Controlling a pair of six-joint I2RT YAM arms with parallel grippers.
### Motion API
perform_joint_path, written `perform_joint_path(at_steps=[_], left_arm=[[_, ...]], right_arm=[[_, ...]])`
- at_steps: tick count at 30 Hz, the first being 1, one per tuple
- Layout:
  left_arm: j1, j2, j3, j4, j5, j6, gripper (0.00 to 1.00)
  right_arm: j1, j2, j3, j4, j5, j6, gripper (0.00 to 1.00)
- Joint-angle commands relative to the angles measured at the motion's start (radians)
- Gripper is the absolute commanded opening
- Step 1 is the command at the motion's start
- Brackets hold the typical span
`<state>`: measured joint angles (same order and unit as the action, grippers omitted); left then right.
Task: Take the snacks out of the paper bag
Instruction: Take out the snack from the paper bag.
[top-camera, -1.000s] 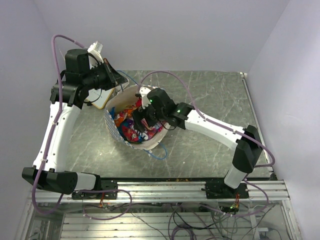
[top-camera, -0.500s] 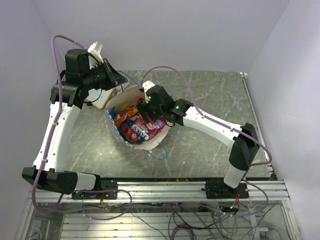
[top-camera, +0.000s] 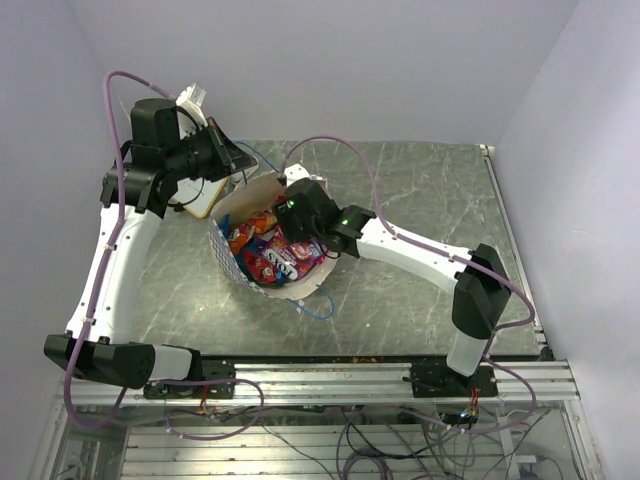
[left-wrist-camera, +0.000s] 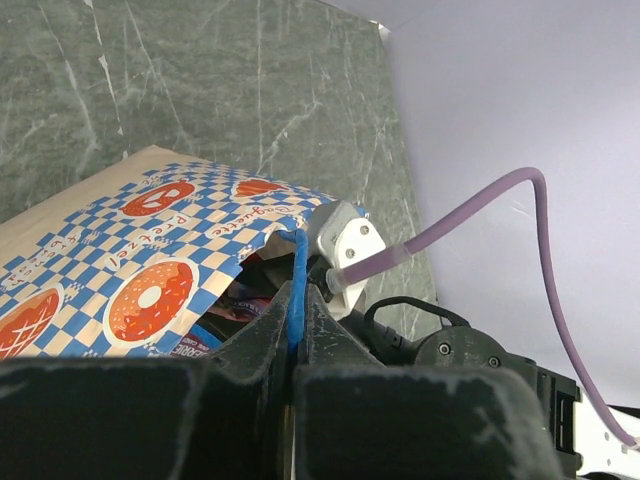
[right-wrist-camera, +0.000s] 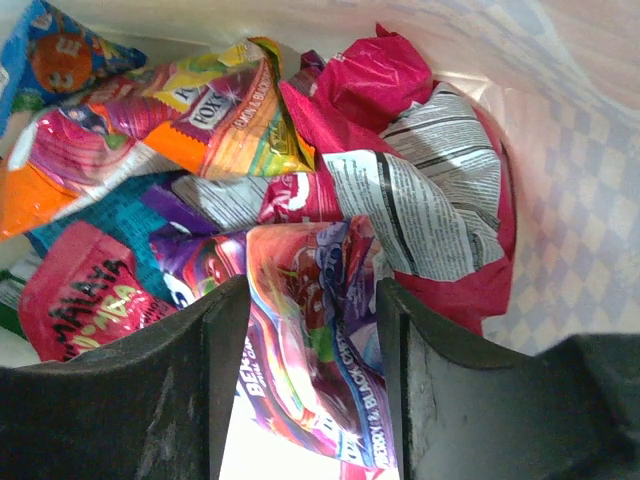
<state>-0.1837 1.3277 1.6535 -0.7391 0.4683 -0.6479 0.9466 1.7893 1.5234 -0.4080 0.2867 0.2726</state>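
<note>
Because your L gripper (left-wrist-camera: 297, 300) is pinched tight on the blue cord handle (left-wrist-camera: 298, 255) at the paper bag's (top-camera: 232, 262) 11 o'clock rim, the mouth gapes. R gripper (right-wrist-camera: 312, 290) reaches in from 4 o'clock, jaws half-spread astride the purple packet (right-wrist-camera: 325, 390), not clearly clamped. Other snacks (right-wrist-camera: 200, 120) lie inside the bag.

One paper bag (top-camera: 228, 258) lay toward ten o'clock on one table (top-camera: 420, 200), holding at least six snack packets (right-wrist-camera: 420, 210). There were two cord handles (top-camera: 318, 305) and two grippers: left gripper (left-wrist-camera: 298, 290), right gripper (right-wrist-camera: 310, 300).
</note>
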Motion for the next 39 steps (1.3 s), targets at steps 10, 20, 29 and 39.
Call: perform_joint_path(at_steps=[10, 20, 29, 39], left_arm=[[0.008, -0.044, -0.011, 0.024, 0.048, -0.022, 0.07], [0.009, -0.044, -0.002, 0.018, 0.049, -0.021, 0.07], [0.008, -0.047, -0.022, 0.030, 0.050, -0.031, 0.07], [0.008, -0.048, -0.029, 0.022, 0.040, -0.029, 0.07]], right_arm=[[0.002, 0.079, 0.040, 0.029, 0.126, 0.107, 0.54], [0.007, 0.094, 0.038, 0.062, 0.105, 0.081, 0.45], [0.014, 0.015, 0.015, 0.099, 0.024, 0.048, 0.05], [0.015, -0.116, 0.021, 0.139, -0.081, 0.043, 0.00]])
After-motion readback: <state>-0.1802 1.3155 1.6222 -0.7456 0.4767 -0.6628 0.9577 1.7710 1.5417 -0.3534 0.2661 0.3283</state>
